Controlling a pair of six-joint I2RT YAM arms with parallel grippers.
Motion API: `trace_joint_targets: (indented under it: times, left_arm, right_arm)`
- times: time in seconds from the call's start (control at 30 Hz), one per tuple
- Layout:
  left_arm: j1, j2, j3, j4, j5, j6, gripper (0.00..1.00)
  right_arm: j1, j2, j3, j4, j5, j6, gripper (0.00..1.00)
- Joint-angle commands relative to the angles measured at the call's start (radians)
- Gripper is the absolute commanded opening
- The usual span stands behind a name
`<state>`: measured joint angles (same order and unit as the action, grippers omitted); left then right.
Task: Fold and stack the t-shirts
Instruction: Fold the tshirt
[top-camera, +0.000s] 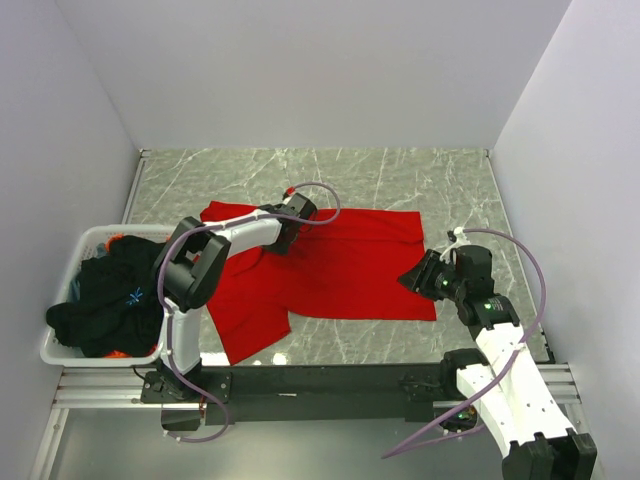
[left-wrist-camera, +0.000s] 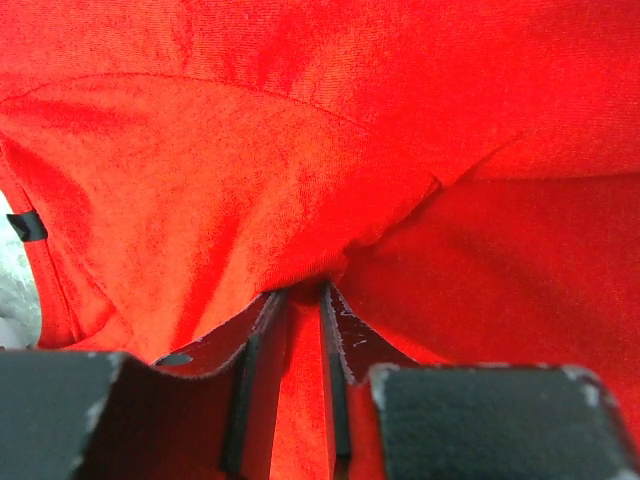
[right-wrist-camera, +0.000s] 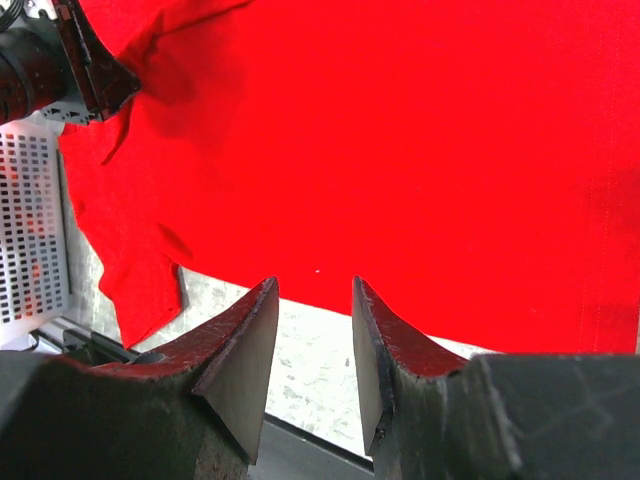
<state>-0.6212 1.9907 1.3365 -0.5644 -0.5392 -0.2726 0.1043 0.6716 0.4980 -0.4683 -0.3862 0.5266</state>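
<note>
Spotter: While the red t-shirt (top-camera: 340, 265) lies spread, mostly flat, across the middle of the table (top-camera: 400, 180), your left gripper (left-wrist-camera: 300, 295) has its fingers narrowed on a pinch of cloth at the shirt's far left shoulder.

Operator: And the right one?

Spotter: Your right gripper (right-wrist-camera: 313, 300) hangs over the shirt's near right corner, fingers apart, with nothing between them.

Operator: Which step is that?

Spotter: I'd judge it's the folding of the red one, its far side already folded over. The black t-shirts (top-camera: 110, 295) sit heaped in the white basket (top-camera: 92, 238) at your left. Next you need a second hold: lower the right fingers onto that edge, close on cloth alone, then carry both grippers together so the fold lands straight.
</note>
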Motion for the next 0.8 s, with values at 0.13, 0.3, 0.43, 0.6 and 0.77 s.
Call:
trace_joint_targets:
  times: [0.13,0.3,0.43,0.6,0.77]
  left_arm:
    - [0.002,0.002,0.007,0.014,0.038,0.01,0.24]
    - [0.002,-0.012,0.006,0.012,0.039,0.015,0.06]
    - [0.002,-0.03,0.027,-0.018,0.045,0.016,0.01]
    - [0.002,-0.076,0.069,-0.086,0.123,-0.002,0.01]
    - [0.002,-0.101,0.078,-0.15,0.212,-0.017,0.01]
  right_arm:
    - [0.003,0.006,-0.012,0.043,-0.014,0.01,0.43]
    - [0.003,0.008,-0.01,0.043,-0.01,0.012,0.42]
    - [0.003,0.003,-0.009,0.042,-0.01,0.012,0.42]
    - [0.003,0.0,-0.003,0.037,-0.006,0.013,0.42]
    - [0.003,0.002,0.008,0.03,-0.002,0.007,0.42]
